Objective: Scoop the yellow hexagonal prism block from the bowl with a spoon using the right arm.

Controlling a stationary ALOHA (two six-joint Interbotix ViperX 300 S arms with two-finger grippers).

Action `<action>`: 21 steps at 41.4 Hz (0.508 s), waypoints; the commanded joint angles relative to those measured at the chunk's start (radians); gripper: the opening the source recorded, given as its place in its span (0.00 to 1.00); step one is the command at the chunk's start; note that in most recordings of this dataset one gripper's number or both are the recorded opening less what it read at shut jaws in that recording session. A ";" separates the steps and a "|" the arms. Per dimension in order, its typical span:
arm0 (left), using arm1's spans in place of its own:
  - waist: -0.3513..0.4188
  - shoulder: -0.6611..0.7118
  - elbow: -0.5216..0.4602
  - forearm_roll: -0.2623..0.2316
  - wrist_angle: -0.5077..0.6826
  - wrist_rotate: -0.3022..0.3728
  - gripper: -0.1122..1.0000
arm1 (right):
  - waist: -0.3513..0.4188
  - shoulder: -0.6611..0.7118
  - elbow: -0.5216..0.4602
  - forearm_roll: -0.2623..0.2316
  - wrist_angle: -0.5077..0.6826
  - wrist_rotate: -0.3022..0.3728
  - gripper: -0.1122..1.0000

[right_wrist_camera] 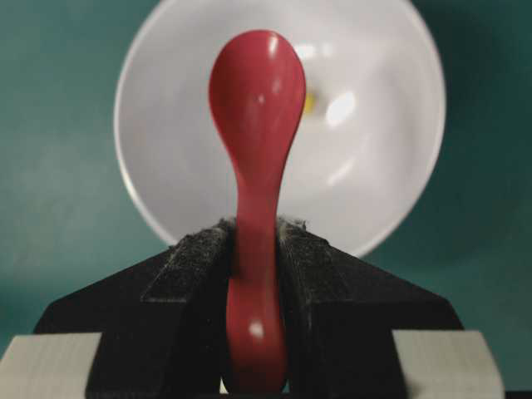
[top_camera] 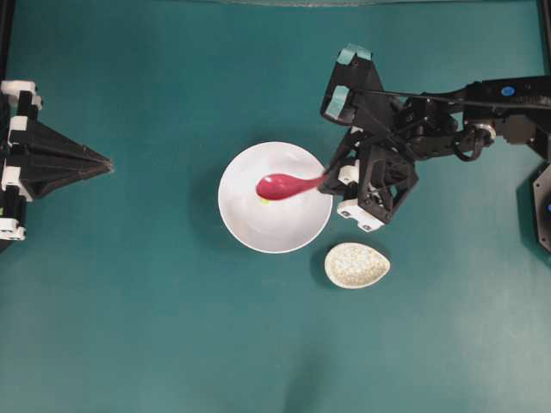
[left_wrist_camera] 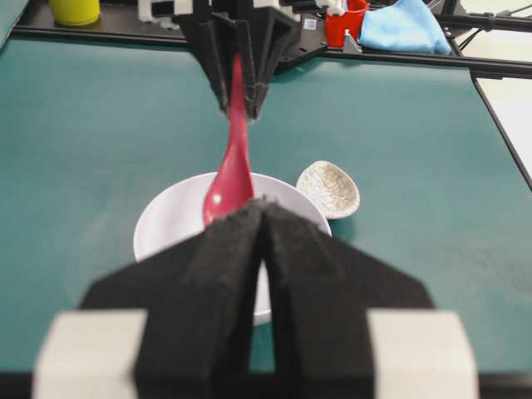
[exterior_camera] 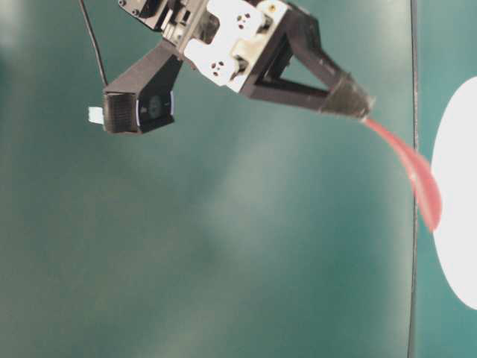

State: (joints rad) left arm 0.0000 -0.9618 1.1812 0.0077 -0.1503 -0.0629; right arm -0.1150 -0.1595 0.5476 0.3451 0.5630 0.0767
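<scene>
Overhead top-down, side cam low, 2 wrist cams close; all sharing bowl (top_camera: 275, 211).

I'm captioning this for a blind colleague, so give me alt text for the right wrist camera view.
A glossy pink-red spoon, clamped by its handle in the right gripper, points into a white bowl on a teal table. A bit of the yellow block peeks out beside the scoop.

The bowl (top_camera: 274, 225) sits mid-surface with open green surface (top_camera: 155, 327) to its left and below. The speckled dish (top_camera: 356, 265) crowds its lower right. The right claw (top_camera: 325, 182), gripping the spoon (top_camera: 284, 186), blocks the right rim.
</scene>
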 commanded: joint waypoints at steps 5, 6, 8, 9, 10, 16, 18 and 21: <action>0.002 0.005 -0.018 0.003 -0.006 -0.002 0.11 | 0.003 -0.012 -0.037 -0.021 0.094 0.066 0.30; 0.000 0.005 -0.018 0.003 -0.006 -0.002 0.11 | 0.003 -0.011 -0.037 -0.023 0.098 0.072 0.30; 0.002 0.005 -0.018 0.003 -0.006 -0.002 0.11 | 0.002 -0.011 -0.037 -0.026 0.101 0.083 0.30; 0.000 0.005 -0.018 0.003 -0.006 -0.002 0.11 | 0.002 -0.009 -0.038 -0.026 0.103 0.089 0.30; 0.000 0.005 -0.018 0.003 -0.006 -0.002 0.11 | 0.002 -0.006 -0.040 -0.026 0.107 0.094 0.30; 0.002 0.005 -0.018 0.003 -0.008 -0.002 0.11 | 0.002 0.006 -0.046 -0.026 0.138 0.112 0.30; 0.000 0.005 -0.018 0.003 -0.008 -0.002 0.11 | 0.002 0.015 -0.049 -0.028 0.150 0.114 0.30; 0.000 0.005 -0.018 0.003 -0.008 -0.002 0.11 | 0.002 0.031 -0.058 -0.026 0.161 0.114 0.30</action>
State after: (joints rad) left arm 0.0000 -0.9618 1.1812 0.0077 -0.1503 -0.0629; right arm -0.1135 -0.1273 0.5216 0.3191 0.7148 0.1887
